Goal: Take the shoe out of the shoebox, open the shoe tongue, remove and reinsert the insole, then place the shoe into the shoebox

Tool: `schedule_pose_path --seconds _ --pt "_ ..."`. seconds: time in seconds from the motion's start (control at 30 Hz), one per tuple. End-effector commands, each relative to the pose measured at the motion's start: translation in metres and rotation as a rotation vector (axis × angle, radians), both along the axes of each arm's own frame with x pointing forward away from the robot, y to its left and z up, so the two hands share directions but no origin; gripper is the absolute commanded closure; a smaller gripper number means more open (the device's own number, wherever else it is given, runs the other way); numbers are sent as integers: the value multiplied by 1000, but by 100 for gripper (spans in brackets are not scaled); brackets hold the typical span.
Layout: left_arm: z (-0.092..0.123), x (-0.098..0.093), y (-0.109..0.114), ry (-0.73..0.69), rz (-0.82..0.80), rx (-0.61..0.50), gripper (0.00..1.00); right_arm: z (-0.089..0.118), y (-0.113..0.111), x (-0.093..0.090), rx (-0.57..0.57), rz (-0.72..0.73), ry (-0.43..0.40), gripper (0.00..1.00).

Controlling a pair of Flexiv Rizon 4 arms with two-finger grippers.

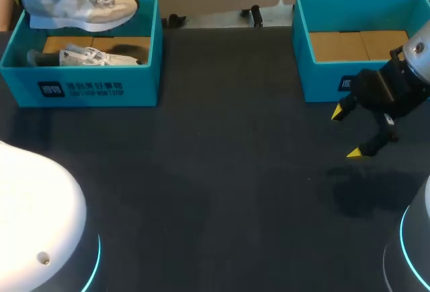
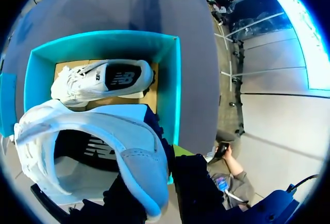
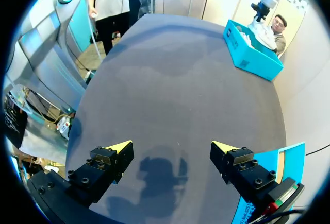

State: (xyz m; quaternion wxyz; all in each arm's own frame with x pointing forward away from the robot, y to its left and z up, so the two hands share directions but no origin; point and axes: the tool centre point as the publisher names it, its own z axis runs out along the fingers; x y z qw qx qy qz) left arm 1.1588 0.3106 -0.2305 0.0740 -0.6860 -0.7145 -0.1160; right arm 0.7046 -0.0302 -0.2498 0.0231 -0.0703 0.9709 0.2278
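Observation:
A pale grey-and-white shoe point(image 1: 80, 3) hangs above the left teal shoebox point(image 1: 87, 90), toe toward the middle. In the left wrist view this shoe point(image 2: 103, 147) fills the foreground, and my left gripper point(image 2: 160, 175) is shut on its heel collar, with the fingers mostly hidden by the shoe. A second matching shoe point(image 1: 87, 56) stands upright inside that box point(image 2: 172, 80), seen below the held one as a white shoe point(image 2: 103, 80) on cardboard. My right gripper point(image 1: 347, 132) hovers open over the table in front of the right box, with nothing between its fingers point(image 3: 171, 147).
A second teal shoebox point(image 1: 322, 84), with only cardboard inside, stands at the back right, just behind my right gripper. Dark tabletop point(image 1: 222, 171) stretches between the two boxes. The white arm bases sit at both near corners.

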Motion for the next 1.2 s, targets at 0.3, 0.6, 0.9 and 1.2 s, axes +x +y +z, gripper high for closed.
schedule_pose_path --seconds 0.3,0.6,0.9,1.2 --pt "-30 6 2 -3 15 -9 100 -1 1 -1 -3 -2 -1 0" --pt "-53 14 -1 -9 31 1 100 -1 1 -1 -3 -2 -1 0" --pt "-68 23 -4 -22 38 -10 100 -1 1 -1 -3 -2 -1 0" --pt "-84 30 -8 -33 38 -3 100 -1 1 -1 -3 -2 -1 0"
